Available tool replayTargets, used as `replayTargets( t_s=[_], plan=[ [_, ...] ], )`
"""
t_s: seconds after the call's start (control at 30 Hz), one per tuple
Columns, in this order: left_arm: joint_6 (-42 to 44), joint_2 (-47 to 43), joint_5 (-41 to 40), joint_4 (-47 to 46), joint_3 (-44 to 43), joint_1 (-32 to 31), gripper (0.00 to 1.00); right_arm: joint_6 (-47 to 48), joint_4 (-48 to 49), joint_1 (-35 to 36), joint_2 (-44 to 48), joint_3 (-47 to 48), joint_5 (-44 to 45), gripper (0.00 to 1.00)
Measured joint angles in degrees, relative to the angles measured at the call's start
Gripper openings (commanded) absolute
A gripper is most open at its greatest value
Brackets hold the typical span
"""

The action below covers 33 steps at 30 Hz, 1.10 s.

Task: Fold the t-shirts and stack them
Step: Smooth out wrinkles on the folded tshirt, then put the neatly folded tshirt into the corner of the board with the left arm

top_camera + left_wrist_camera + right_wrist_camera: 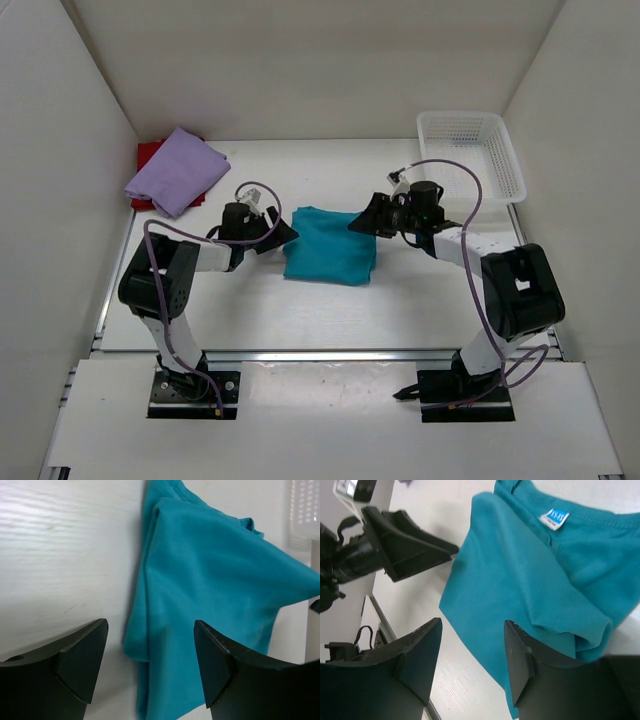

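A teal t-shirt [330,245] lies folded into a rough square in the middle of the table, its collar label [554,519] showing in the right wrist view. My left gripper [285,236] sits at the shirt's left edge, open, with nothing between its fingers; the cloth [210,585] lies just beyond them. My right gripper [362,222] hovers at the shirt's upper right corner, also open and empty, over the cloth [520,580]. A folded lavender t-shirt [177,170] rests on a red t-shirt [149,155] at the back left.
A white mesh basket [470,150] stands at the back right corner. White walls close in the table on three sides. The left gripper [395,545] shows in the right wrist view beyond the teal cloth.
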<state>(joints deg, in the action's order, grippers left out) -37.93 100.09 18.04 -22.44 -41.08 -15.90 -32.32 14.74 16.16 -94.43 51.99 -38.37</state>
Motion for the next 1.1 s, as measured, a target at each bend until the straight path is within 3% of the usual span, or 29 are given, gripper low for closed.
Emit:
replayTargets(
  t_s=[0.1,0.2,0.37,0.43,0.53,0.6,0.7,0.97,1.1],
  plan=[
    [0.33,4.52,3.10,-1.84,-3.69,-1.66,0.72,0.22,-0.76,0.00,2.08,-2.95,0.76,0.71],
    [-0.04,7.56,5.75,-4.83,-5.14,-2.97,0.61,0.46,-1.88,-0.96,2.71,-3.41,1.22,0.74],
    [-0.98,8.28,6.93,-6.23,-4.26,-2.95,0.56,-4.76,2.12,-8.26,-0.04,-3.41,-4.13,0.73],
    [-0.94,8.13,6.97,-5.99,-4.09,-2.56,0.56,-10.78,9.11,-11.08,-3.63,-3.96,-8.74,0.72],
    [-0.94,7.61,6.95,-5.77,-3.58,-2.54,0.57,-26.21,27.65,-13.60,-10.62,-7.43,-16.74,0.71],
    [-0.85,7.37,6.97,-5.42,-3.50,-2.54,0.58,-36.70,38.03,-14.29,-15.69,-8.33,-20.83,0.81],
    [-0.70,7.08,7.08,-5.20,-3.50,-2.54,0.65,-44.41,45.35,-14.03,-18.49,-8.74,-23.78,0.86],
    [1.16,6.71,7.37,-2.01,-4.94,-2.89,0.64,-24.87,24.02,-9.35,1.14,-5.33,-17.46,0.88],
    [3.28,6.99,6.49,1.68,-7.32,-3.96,0.61,-17.88,19.61,-9.18,12.98,-6.78,-11.74,0.88]
  ],
)
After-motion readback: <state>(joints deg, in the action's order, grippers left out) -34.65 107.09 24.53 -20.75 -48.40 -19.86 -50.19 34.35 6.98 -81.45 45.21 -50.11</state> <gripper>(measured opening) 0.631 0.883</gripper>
